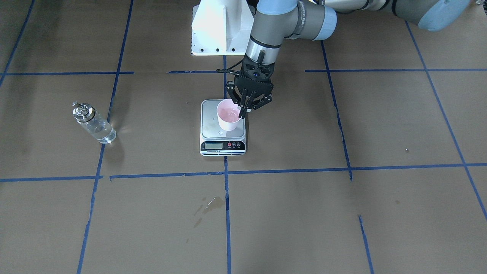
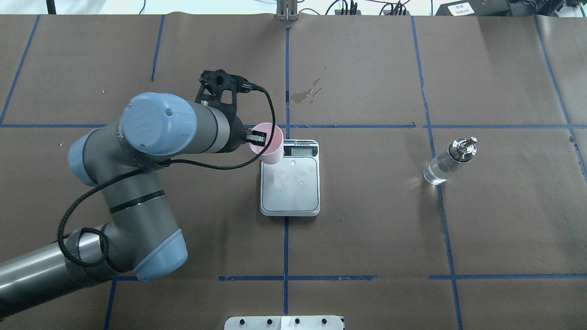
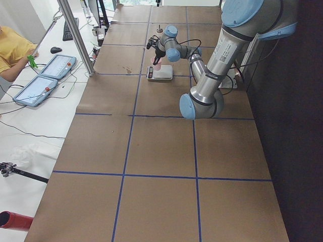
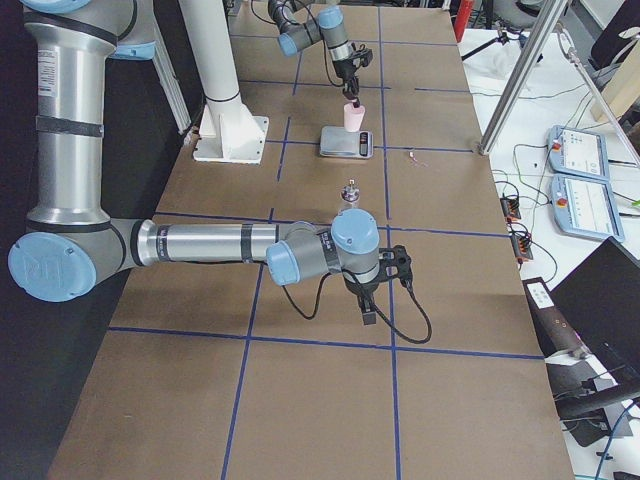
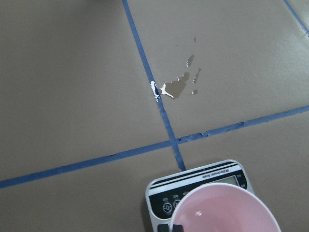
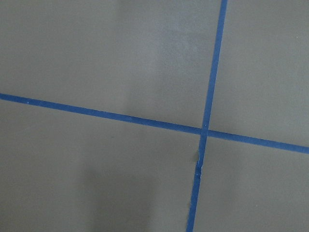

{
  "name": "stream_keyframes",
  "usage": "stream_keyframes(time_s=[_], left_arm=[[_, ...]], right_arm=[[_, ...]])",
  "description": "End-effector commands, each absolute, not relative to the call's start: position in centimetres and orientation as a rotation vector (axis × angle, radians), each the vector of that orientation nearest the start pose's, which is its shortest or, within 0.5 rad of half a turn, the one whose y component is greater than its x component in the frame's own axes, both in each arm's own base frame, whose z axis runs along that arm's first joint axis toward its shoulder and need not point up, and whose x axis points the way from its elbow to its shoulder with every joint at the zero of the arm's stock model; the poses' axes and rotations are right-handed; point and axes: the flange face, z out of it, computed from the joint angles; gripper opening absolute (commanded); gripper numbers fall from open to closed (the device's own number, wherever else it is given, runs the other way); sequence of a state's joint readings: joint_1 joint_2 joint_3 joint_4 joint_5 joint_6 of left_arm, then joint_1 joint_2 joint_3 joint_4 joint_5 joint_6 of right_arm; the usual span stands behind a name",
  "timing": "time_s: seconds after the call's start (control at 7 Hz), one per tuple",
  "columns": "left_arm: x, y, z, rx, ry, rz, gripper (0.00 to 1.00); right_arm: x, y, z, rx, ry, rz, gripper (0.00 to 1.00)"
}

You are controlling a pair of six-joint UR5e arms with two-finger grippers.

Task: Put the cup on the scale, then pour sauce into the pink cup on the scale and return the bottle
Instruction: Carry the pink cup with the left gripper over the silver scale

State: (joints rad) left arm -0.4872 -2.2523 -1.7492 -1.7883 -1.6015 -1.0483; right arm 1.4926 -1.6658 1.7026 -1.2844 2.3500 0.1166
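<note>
- Table (image 1: 342, 213): brown paper cover, marked into a grid with blue tape (image 6: 210, 96).
- Left arm (image 2: 156, 137): reaches in to the scale's left far corner, wrist pointing down.
- Right arm (image 4: 210, 243): stretched low over bare table on the robot's right, well apart from the scale.
- Scale (image 2: 293, 197): flat at table centre, display strip on the side away from the robot. A few droplets (image 2: 293, 162) lie on the platform.
- Bottle (image 2: 447, 162): upright on the table to the robot's right, well apart from the scale, and nothing grips it. Clear sauce (image 1: 102, 133) shows through the glass.
- Cup (image 1: 228, 118): upright over the platform's corner nearest the left arm, mouth up, pink inside showing. Cannot tell if its base touches the platform.
- Left gripper (image 1: 243, 112): fingers drawn together, pinching the cup's rim on the arm's side.
- Right gripper (image 4: 368, 312): points down, seen only far off from the side. Cannot tell whether spread or closed.
- Wet stain (image 5: 176, 88): small splash on the paper beyond the scale, beside a tape line.
</note>
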Motion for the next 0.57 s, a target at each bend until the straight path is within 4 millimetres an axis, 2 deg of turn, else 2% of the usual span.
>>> stream_keyframes(time_s=[0.0, 0.43], left_arm=[[53.75, -41.47, 15.75, 0.502, 0.935, 0.049, 0.00], [54.15, -41.00, 15.85, 0.499, 0.939, 0.058, 0.00]], right_arm=[[2.65, -47.21, 60.60, 0.230, -0.798, -0.090, 1.00], [2.65, -47.21, 60.60, 0.230, -0.798, -0.090, 1.00]])
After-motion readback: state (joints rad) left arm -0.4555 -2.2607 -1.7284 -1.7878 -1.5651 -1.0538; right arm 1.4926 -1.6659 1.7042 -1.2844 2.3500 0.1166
